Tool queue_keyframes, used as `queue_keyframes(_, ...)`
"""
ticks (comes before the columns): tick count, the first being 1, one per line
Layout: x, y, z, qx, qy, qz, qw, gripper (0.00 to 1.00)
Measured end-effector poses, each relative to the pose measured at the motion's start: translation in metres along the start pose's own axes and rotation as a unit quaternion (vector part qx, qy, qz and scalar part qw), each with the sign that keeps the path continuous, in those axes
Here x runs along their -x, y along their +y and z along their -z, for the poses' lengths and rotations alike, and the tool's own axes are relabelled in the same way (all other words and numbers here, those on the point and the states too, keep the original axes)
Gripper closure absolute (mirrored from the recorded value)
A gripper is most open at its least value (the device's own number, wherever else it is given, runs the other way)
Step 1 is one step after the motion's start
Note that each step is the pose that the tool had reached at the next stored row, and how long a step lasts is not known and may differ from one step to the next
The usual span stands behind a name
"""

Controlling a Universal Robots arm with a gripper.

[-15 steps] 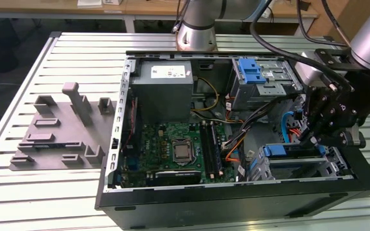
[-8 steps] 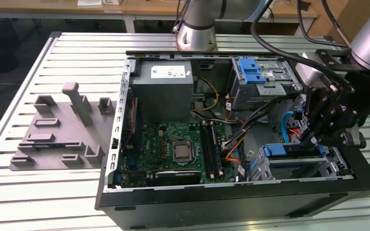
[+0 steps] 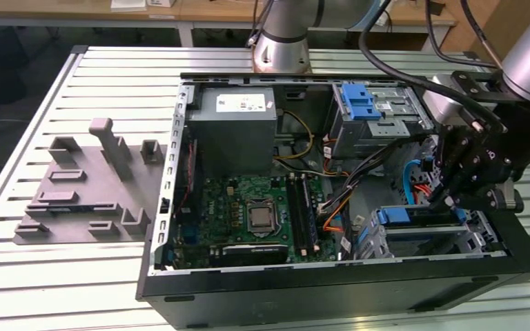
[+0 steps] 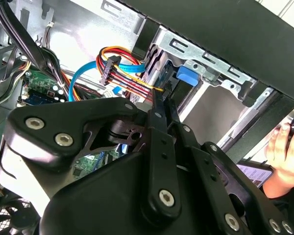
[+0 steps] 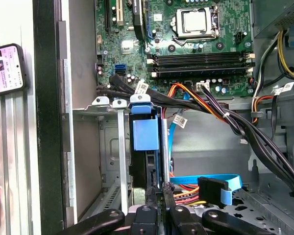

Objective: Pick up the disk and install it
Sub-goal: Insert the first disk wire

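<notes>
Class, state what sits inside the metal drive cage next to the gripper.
The disk in its blue caddy stands in the drive cage, gripper at its end. The cage walls hide its label.

My claw (image 3: 444,201) hangs over the drive cage (image 3: 430,231). The disk (image 5: 144,134) fills one slot; the bay beside it (image 5: 95,161) stands open. Cables (image 5: 220,115) crowd the other side, and a SATA plug (image 5: 210,190) sits just beside my fingertips.

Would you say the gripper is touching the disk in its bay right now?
Touching. In the first wrist view, the gripper has its fingertips at the edge of the disk, standing upright in the drive cage, with no gap visible.
</notes>
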State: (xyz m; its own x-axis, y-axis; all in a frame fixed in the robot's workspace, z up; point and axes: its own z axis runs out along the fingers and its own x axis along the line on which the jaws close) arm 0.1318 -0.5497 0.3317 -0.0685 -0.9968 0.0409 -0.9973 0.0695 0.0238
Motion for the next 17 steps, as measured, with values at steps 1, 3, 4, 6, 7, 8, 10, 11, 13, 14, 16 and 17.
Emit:
queue_keyframes(1, 0.0, 0.0, 0.0, 0.0001, 0.0, 0.0, 1.0, 0.84)
queue_keyframes(3, 0.0001, 0.0, -0.0001, 0.0003, 0.0, 0.0, 1.0, 0.84)
queue_keyframes(4, 0.0001, 0.0, -0.0001, 0.0004, -0.0001, 0.0, 1.0, 0.84)
queue_keyframes(6, 0.0001, 0.0, 0.0006, 0.0006, -0.0005, 0.0, 1.0, 0.84)
queue_keyframes(7, 0.0, 0.0001, 0.0016, 0.0007, -0.0012, 0.0, 1.0, 0.84)
queue_keyframes(8, -0.0001, 0.0001, 0.0031, 0.0007, -0.0015, 0.0, 1.0, 0.84)
queue_keyframes(10, -0.0001, 0.0001, 0.0037, 0.0007, -0.002, 0.0, 1.0, 0.84)
queue_keyframes(11, -0.0001, 0.0001, 0.0037, 0.0007, -0.002, 0.0, 1.0, 0.84)
queue_keyframes(13, -0.0002, 0.0, 0.0038, 0.0007, -0.0019, 0.0, 1.0, 0.84)
queue_keyframes(14, -0.0003, 0.0, 0.0037, 0.0007, -0.0019, 0.0, 1.0, 0.84)
queue_keyframes(16, -0.0005, 0.0, 0.0037, 0.0007, -0.0019, 0.0, 1.0, 0.84)
queue_keyframes(17, -0.0006, 0.0, 0.0037, 0.0007, -0.0019, 0.0, 1.0, 0.84)
